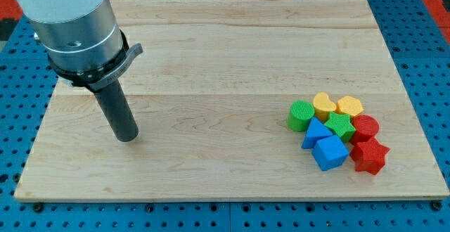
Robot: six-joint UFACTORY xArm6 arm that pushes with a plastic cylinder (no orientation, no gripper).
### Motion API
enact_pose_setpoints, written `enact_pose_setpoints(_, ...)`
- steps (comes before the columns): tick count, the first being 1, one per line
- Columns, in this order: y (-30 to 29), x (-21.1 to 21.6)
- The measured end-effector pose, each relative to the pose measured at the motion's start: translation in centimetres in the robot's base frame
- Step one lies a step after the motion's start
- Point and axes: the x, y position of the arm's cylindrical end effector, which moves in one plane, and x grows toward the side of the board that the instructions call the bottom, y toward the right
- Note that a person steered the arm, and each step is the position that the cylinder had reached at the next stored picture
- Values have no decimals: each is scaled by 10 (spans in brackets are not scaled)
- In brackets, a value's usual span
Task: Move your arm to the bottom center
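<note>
My tip (127,138) rests on the wooden board (225,49) at the view's left, a little below mid-height. The dark rod rises from it to the grey arm body at the view's top left. The blocks lie in one tight cluster at the view's lower right, far from the tip: a green round block (300,114), a yellow heart (323,105), a yellow hexagon (349,106), a green star (340,125), a red round block (365,127), a blue triangle (315,132), a blue cube (330,152) and a red star (369,155).
The board lies on a blue perforated table (429,63) that shows on all sides. The board's bottom edge (225,200) runs close to the view's bottom.
</note>
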Motion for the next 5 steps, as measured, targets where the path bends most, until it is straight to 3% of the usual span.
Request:
enact_pose_setpoints(1, 2, 6)
enact_pose_setpoints(3, 11, 67)
enact_pose_setpoints(5, 225, 85)
